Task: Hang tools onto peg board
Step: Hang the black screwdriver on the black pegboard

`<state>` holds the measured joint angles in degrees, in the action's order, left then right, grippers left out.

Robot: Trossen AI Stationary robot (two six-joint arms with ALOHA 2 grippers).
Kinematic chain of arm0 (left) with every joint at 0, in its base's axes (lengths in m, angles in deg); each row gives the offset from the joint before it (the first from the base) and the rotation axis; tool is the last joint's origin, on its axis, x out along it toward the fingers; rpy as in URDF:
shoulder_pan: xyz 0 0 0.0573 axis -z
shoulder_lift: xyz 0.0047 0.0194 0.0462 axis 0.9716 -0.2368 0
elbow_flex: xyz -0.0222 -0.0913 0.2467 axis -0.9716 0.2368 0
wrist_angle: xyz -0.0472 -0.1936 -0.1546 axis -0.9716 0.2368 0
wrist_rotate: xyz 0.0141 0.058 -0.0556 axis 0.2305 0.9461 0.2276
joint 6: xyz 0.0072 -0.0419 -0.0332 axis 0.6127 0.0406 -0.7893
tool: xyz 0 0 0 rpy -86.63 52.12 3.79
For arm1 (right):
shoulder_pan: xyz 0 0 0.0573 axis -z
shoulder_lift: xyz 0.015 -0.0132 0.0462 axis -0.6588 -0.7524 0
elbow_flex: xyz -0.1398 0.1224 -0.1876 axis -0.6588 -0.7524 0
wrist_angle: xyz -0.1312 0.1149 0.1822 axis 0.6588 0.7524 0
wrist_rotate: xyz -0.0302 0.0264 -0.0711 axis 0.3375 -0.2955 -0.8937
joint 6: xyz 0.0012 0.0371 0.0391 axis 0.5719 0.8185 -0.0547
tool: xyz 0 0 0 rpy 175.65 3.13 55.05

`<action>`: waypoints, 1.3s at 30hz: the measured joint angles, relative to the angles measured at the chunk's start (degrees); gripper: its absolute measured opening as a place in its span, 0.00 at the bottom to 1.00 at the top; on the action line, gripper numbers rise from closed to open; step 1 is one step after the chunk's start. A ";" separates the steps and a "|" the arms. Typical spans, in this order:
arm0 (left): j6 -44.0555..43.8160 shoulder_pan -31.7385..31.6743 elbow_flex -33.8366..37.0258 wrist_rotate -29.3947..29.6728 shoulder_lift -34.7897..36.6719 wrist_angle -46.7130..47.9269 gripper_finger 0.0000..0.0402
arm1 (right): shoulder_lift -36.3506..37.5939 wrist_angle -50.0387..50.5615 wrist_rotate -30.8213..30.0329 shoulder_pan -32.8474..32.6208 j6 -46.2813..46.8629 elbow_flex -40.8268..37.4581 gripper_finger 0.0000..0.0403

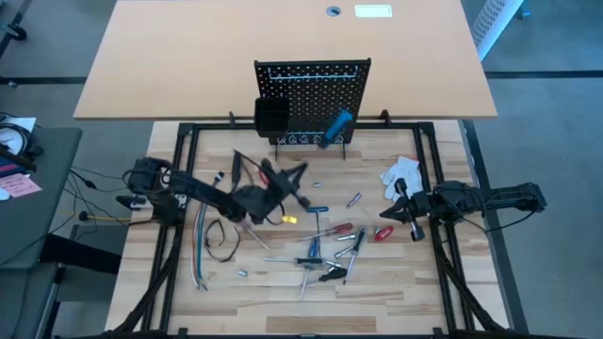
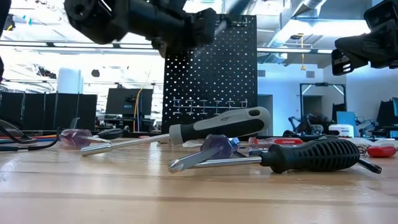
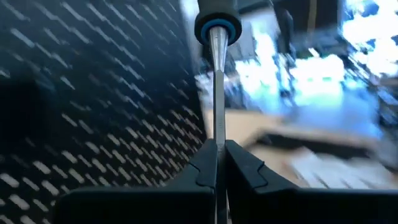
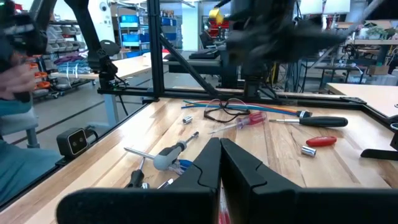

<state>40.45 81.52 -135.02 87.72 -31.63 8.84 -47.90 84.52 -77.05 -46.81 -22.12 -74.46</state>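
Note:
The black peg board (image 1: pixel 316 94) stands upright at the table's far side, with a black bin (image 1: pixel 271 115) on its left. My left gripper (image 1: pixel 298 172) is raised in front of the board. It is shut on a screwdriver whose blue handle (image 1: pixel 336 126) is close to the board's lower right part. My right gripper (image 1: pixel 388 215) is shut and raised well over the table at the right, beside a small red tool (image 1: pixel 383 233). Several screwdrivers (image 1: pixel 325 250) lie on the table in the middle. My left gripper pinches the screwdriver's bare metal shaft (image 3: pixel 217 118) between its two fingers. The shaft runs straight out along the fingers, and the handle (image 3: pixel 217 18) is at the far end, away from the gripper. The screwdriver is lifted clear of the table, beside the board's face (image 3: pixel 93 93).
A white glove (image 1: pixel 400 172) lies at the right, near my right gripper. A bundle of loose cables (image 1: pixel 212 240) lies at the left. Small silver bits (image 1: pixel 242 273) are scattered on the wood. In the low view two black-handled screwdrivers (image 2: pixel 311 155) lie in front of the board (image 2: pixel 211 68).

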 joint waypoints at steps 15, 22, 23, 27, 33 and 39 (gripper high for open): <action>11.41 -10.86 -9.75 -6.67 0.03 -11.58 0.00 | 0.01 0.00 0.00 0.00 0.01 0.00 0.04; 15.00 -10.58 -13.72 -8.05 0.03 -12.31 0.00 | -0.01 0.02 0.00 0.00 0.01 0.00 0.04; 15.41 -10.34 -14.18 -8.03 0.03 -12.48 0.00 | -0.01 0.00 0.02 0.00 0.00 0.00 0.04; 18.21 -8.69 -15.77 -7.19 0.05 -12.77 0.00 | -0.01 0.00 0.00 0.00 0.01 0.00 0.04; 22.70 -6.80 -16.44 -3.38 2.51 -12.66 0.00 | 0.01 0.00 0.02 0.00 0.00 0.00 0.04; 19.58 -7.91 -16.26 3.44 9.99 -1.19 0.00 | 0.01 0.01 0.00 0.00 0.01 0.00 0.04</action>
<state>60.03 73.61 -151.28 91.16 -21.64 7.65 -47.89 84.53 -77.05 -46.81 -22.11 -74.46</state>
